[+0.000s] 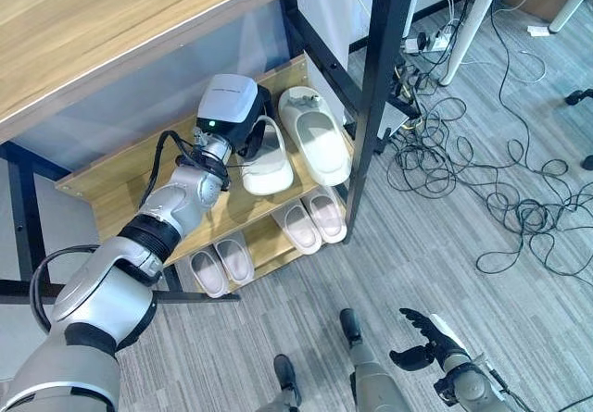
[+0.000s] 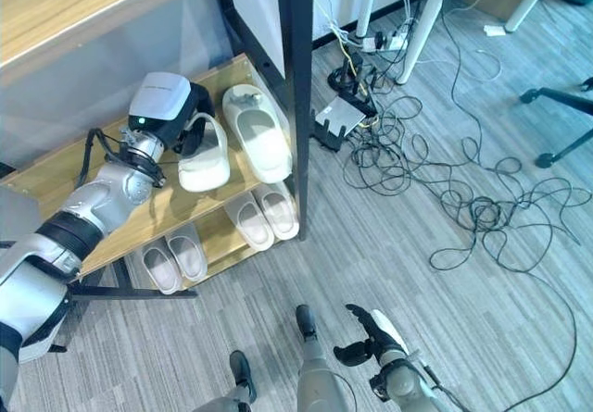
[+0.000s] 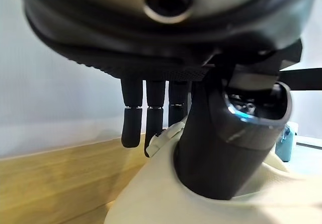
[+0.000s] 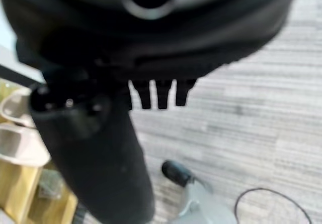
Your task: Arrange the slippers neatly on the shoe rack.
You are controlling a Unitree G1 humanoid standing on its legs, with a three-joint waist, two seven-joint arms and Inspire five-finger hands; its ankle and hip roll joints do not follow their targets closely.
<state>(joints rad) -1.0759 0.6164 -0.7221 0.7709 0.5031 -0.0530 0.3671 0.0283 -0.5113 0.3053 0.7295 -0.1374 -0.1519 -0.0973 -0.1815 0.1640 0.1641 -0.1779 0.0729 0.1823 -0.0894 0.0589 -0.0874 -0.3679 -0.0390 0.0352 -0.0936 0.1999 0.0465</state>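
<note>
Fingers of the left hand point(image 1: 243, 137) pinch a white slipper point(image 1: 268, 166) on the shoe rack point(image 1: 111, 182); right hand's point(image 1: 428, 340) fingers hang relaxed.

cream slippers point(image 1: 295, 146), pale wooden shoe rack point(image 1: 111, 185), grey striped floor point(image 1: 445, 245)

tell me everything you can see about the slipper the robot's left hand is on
The held slipper is off-white, of smooth moulded foam or rubber by its look, with a wide strap arching over the front. It is tilted toe up on the shoe rack's wooden upper shelf, beside a second slipper of the same kind. The left hand grips its strap, thumb on one side, fingers on the other.
</note>
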